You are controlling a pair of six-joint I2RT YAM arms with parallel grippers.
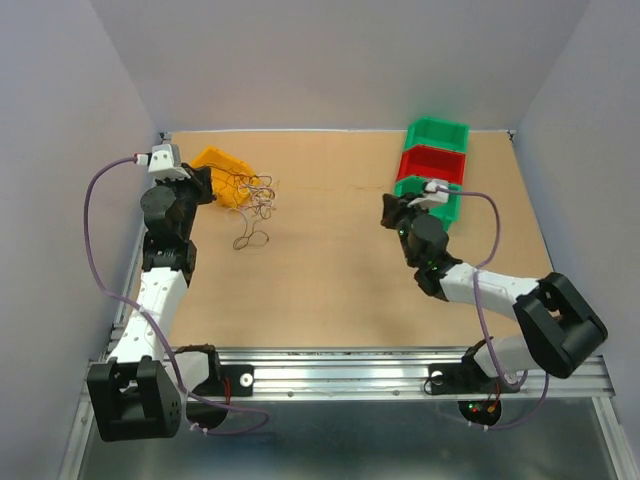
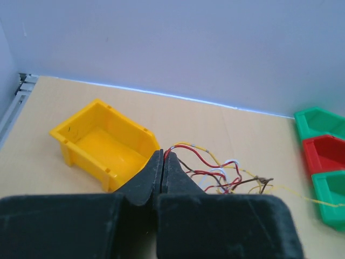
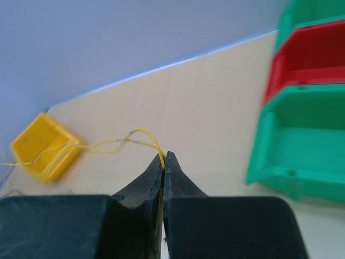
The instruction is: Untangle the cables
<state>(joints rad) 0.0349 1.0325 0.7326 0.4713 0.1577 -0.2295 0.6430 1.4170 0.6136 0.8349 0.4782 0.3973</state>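
The cables (image 1: 255, 203) form a loose clump of thin red, yellow, brown and whitish wires hanging in the air beside the yellow bin (image 1: 222, 165). My left gripper (image 1: 212, 186) is shut on a red cable (image 2: 200, 156) at the clump's edge; the wire comes out right at the fingertips (image 2: 163, 154). My right gripper (image 1: 386, 212) is off to the right, near the green and red bins. It is shut on a yellow cable (image 3: 141, 133), which loops out of its tips (image 3: 165, 155) and stretches back towards the clump.
The yellow bin (image 2: 102, 143) stands upright just behind the left gripper. A stack of green and red bins (image 1: 435, 160) stands at the back right, close to the right gripper. Walls enclose the table on three sides.
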